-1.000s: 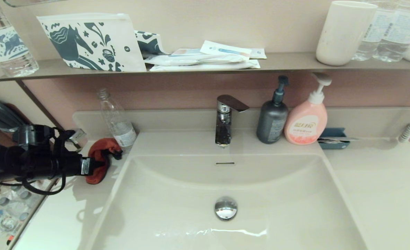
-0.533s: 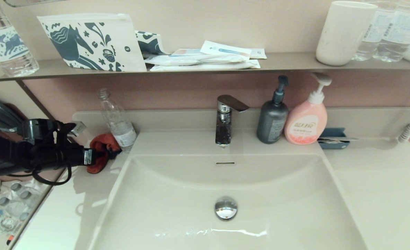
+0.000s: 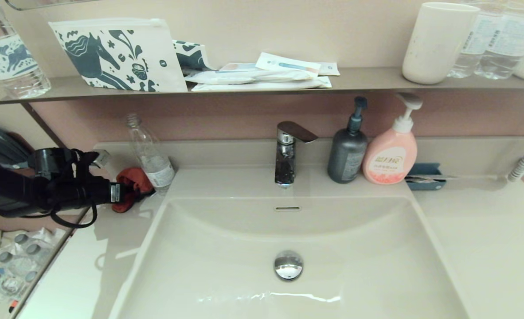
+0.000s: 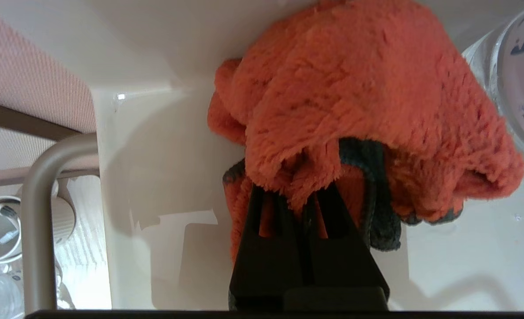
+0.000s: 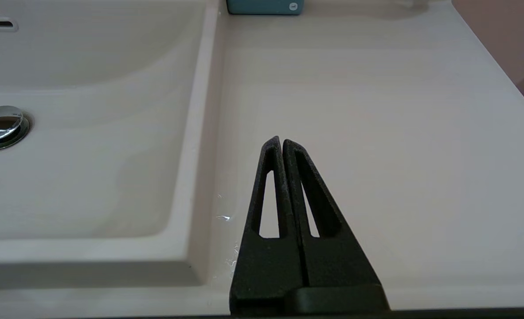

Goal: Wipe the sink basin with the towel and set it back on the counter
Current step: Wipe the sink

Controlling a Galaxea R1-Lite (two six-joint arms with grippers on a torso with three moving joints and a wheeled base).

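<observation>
Towel pinched at the worktop's back-left corner

Left hand (image 4: pixel 308 208) grips the towel (image 4: pixel 355 102) beside the bottle (image 3: pixel 149 153); the sink basin (image 3: pixel 226 266) lies rightward; right hand (image 5: pixel 282 144) rests closed.

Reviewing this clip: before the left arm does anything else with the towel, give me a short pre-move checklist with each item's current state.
1. Grip on the towel: left gripper fingers pinched shut on a fold: ok.
2. Towel over the counter, not the sink basin: ok.
3. Towel resting on the counter or lifted: cannot tell.
4. Clearance from the clear bottle: towel right beside it, tipping risk: not ok.
5. Right gripper out of the way: shut, above the counter right of the basin: ok.
6. Basin wiped already: cannot tell.
</observation>
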